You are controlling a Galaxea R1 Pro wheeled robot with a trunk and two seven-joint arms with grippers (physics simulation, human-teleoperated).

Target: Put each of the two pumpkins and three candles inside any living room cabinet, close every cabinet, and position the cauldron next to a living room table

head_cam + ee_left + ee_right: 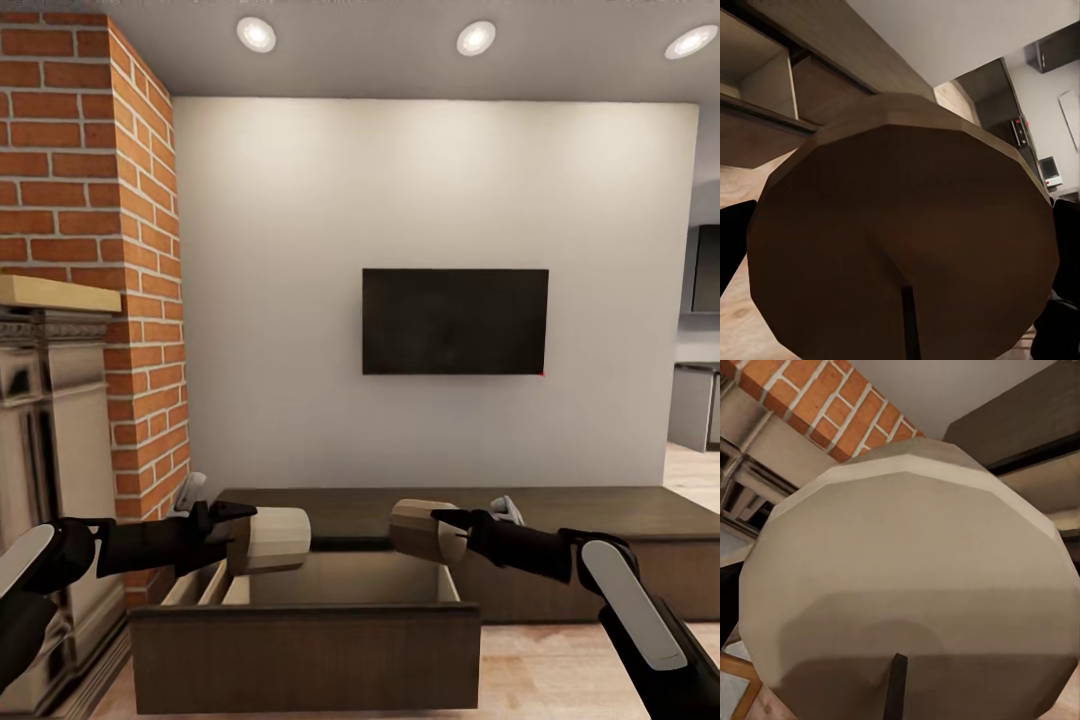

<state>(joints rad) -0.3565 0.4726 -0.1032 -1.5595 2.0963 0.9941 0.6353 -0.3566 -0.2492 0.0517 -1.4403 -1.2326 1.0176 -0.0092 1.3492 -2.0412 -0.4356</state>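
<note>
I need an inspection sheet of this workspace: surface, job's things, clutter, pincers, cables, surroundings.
Surface: dark wood cabinet top, bare where it shows.
Job's things: open drawer with pale interior; left candle and right candle, both held on their sides above the drawer.
Clutter: nothing seen.
Pincers: left pincer shut on left candle; right pincer shut on right candle.
Cables: nothing seen.
Surroundings: brick chimney, black television, pale wall, wood floor.

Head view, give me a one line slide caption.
Both grippers, left gripper and right gripper, hold candles above the cabinet's open drawer.
</note>
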